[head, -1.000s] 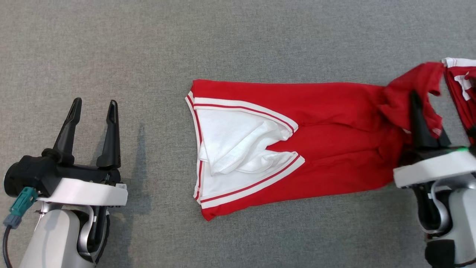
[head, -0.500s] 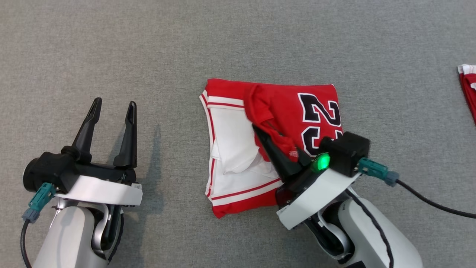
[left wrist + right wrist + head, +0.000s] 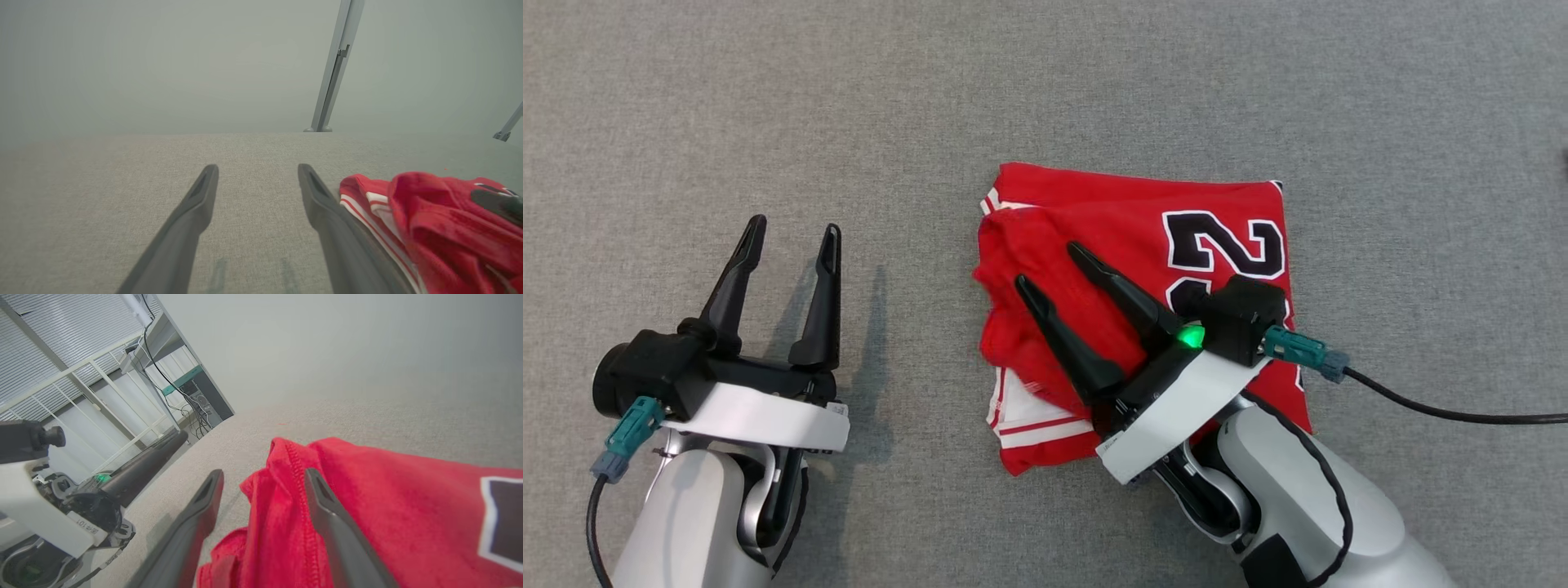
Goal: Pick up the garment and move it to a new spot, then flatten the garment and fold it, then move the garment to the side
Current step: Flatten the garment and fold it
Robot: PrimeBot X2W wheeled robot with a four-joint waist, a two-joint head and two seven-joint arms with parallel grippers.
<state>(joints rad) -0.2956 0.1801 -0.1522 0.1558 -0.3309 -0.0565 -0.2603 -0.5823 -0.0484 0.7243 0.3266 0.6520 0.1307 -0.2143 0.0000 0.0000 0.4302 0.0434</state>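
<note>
- The red garment (image 3: pixel 1094 216) is seen folded on the grey surface (image 3: pixel 768 98), with black numerals facing up.
- The right tool (image 3: pixel 1045 263) is spread over its rumpled left part, with nothing pinched.
- The left tool (image 3: pixel 795 224) is held spread over bare surface, apart from the garment.

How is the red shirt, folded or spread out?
Folded. The red shirt lies doubled over, number side on top, with a striped white layer peeking out underneath.
</note>
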